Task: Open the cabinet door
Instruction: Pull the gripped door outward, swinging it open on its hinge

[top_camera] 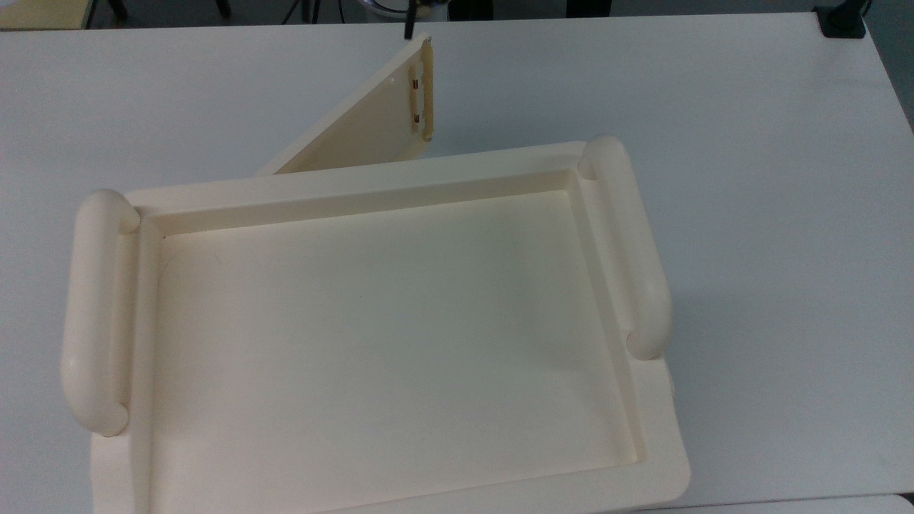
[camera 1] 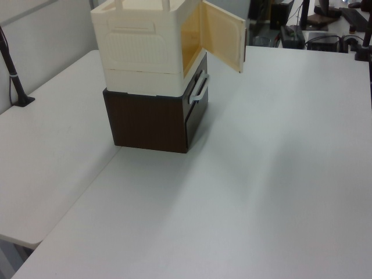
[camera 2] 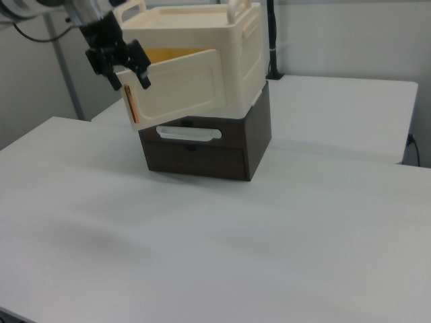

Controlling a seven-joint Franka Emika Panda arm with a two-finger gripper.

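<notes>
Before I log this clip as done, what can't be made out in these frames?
- Cabinet interior: in the left view the open cabinet door leaves just an amber strip; in the right view the door covers it.
- Gripper: in the right view it sits at the door's handle edge, but contact can't be judged.
- Dark lower drawer unit: contents hidden behind its shut front.
- Hinge: in the top view the tray-like top hides it.

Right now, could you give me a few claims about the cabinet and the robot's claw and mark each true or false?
1. The cabinet door stands swung open. True.
2. The cream cabinet sits on a dark brown drawer unit. True.
3. The gripper hangs over the recessed top. False: it is at the door's free edge.
4. The brown unit's drawer is pulled fully out. False: it looks shut.
5. The door's handle is dark blue. False: orange-brown.
</notes>
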